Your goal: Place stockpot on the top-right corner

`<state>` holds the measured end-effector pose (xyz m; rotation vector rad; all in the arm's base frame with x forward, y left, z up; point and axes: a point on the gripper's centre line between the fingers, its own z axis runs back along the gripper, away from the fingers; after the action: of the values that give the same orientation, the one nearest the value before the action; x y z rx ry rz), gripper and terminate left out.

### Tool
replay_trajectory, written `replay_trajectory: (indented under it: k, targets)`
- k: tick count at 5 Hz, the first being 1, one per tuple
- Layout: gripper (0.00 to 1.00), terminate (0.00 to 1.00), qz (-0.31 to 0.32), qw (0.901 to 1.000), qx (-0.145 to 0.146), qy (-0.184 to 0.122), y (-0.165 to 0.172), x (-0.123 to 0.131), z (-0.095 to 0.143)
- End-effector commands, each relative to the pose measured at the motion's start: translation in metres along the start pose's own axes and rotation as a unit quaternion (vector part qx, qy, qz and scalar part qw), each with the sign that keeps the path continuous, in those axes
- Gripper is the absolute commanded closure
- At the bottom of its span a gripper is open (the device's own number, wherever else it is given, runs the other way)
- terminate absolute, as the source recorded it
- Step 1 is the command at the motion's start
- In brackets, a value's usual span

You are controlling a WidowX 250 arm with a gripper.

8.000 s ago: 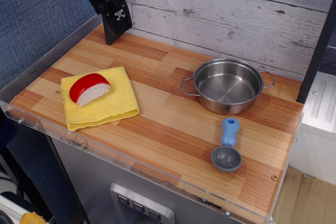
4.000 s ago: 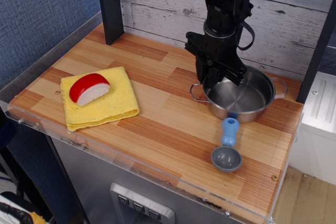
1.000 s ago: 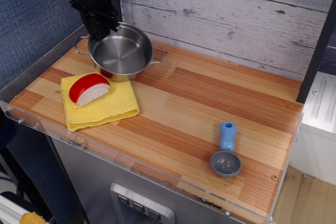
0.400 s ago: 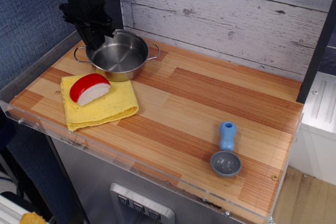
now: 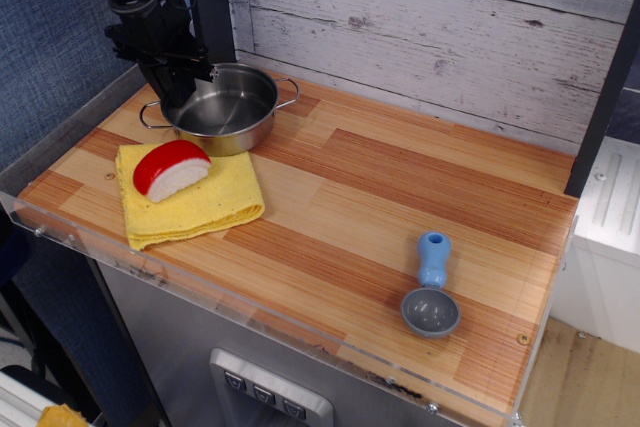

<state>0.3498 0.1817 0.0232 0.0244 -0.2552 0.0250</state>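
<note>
Since a moment ago the pot [image 5: 220,107] has come lower and slid a little further toward the upper left of the frame; eight seconds back it sat at the right side of the board, near the scoop [image 5: 431,287]. Now it rests, or all but rests, on the wood by the black post [image 5: 208,2] and the blue wall [image 5: 60,37], the corner [image 5: 165,82] I am aiming for. My gripper [image 5: 180,77] is clamped on the pot's left rim, which is why the pot tracks my wrist and stays level. Its near edge lies just beside the yellow cloth [image 5: 190,192] and the red food piece [image 5: 170,167]; I cannot tell if it touches the cloth. I judge the placing nearly done, with only the release left.
</note>
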Motion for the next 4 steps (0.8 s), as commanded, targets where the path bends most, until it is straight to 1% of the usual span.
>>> replay_trajectory:
  k: [1,2,3,4]
  targets:
    - [0.00,0.00,-0.016,0.9998,0.011,0.003,-0.004,0.004,0.013]
    - [0.00,0.00,-0.019,0.9998,0.011,0.004,-0.004,0.005,0.014]
    - [0.00,0.00,-0.022,0.9996,0.018,0.001,-0.003,0.008,0.022]
    - [0.00,0.00,-0.040,0.9986,0.031,-0.013,-0.003,0.018,0.040]
